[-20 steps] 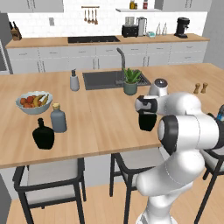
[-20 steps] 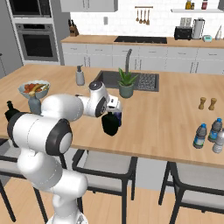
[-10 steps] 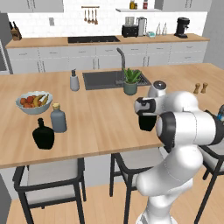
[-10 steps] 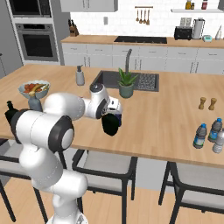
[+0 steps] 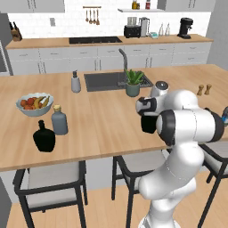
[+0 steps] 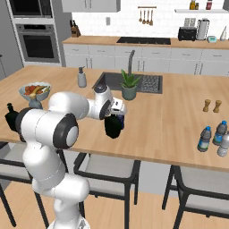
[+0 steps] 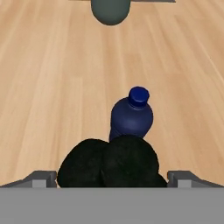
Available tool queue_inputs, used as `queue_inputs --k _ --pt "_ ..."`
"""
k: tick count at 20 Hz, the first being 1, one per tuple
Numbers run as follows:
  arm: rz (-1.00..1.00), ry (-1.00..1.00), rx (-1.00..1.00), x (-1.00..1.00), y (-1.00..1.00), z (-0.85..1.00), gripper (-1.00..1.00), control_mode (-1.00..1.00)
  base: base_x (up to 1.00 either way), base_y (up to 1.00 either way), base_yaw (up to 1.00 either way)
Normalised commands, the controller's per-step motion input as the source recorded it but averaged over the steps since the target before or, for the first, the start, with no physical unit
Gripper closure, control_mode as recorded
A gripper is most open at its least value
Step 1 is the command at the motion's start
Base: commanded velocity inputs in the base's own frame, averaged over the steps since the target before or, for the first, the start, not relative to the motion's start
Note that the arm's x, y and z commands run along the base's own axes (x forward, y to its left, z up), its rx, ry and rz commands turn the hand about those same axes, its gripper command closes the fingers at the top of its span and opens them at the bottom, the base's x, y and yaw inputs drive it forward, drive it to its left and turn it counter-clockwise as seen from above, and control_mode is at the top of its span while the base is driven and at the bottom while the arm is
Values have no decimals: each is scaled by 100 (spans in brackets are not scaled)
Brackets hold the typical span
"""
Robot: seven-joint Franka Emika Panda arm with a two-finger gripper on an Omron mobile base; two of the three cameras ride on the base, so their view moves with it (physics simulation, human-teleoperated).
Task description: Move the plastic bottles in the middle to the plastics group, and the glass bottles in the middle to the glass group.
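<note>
Your pincer (image 7: 112,177) spread wide over the glossy black squarish glass bottle (image 7: 109,162), dark blue plastic bottle (image 7: 131,116) touching just beyond it, both on the wooden bench (image 7: 48,87).

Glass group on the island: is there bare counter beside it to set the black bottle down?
Yes. Bare wood lies right of the round black flask and grey-blue corked bottle, toward the arm. The fruit bowl crowds behind them. The black squarish bottle and dark blue bottle stand close together.

No text, label or number can be read anywhere.
</note>
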Motion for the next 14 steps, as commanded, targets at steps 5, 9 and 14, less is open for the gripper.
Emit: queue_inputs --k 5,9,14 --pt "0 0 0 0 -2 -19 -100 -100 0 0 0" --pt "0 0 0 4 -2 -24 -100 -100 0 0 0" --pt "0 0 0 1 0 -17 -100 -100 0 0 0"
